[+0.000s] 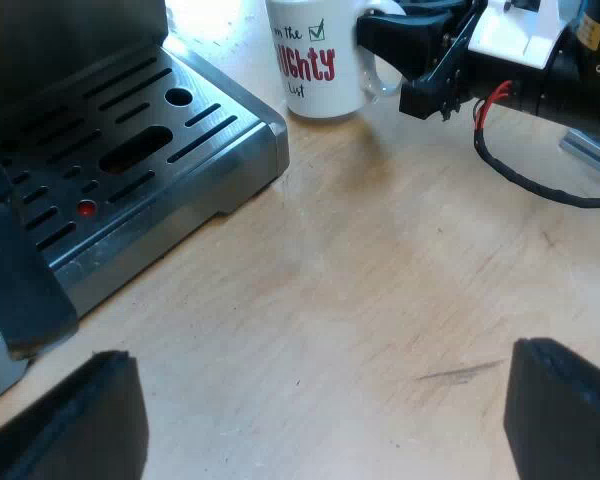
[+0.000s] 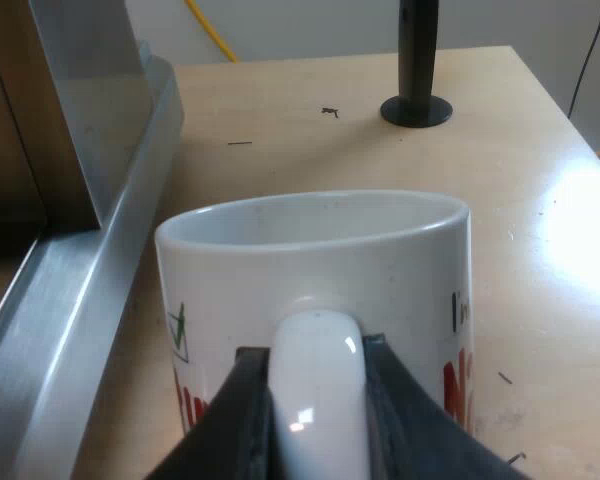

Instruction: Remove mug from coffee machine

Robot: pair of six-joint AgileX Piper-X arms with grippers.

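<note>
Ceramic mug [image 2: 320,260] stands on the wooden table [image 1: 380,280], just beside the machine's drip tray [image 1: 130,160] (off the grille). It is judged rigid, glazed, slippery and breakable; the handle [image 2: 315,380] is the hold point. The right gripper [image 2: 315,430] clamps that handle between 2 fingers. The left gripper [image 1: 320,430] hangs spread wide, holding nothing, well apart from the mug. Obstacles: tray edge alongside; 1 black post [image 2: 417,60] beyond.

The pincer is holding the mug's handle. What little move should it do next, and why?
Probably open the right pincer and let go: the mug stands upright on the table, off the machine's tray, so it looks delivered.
</note>
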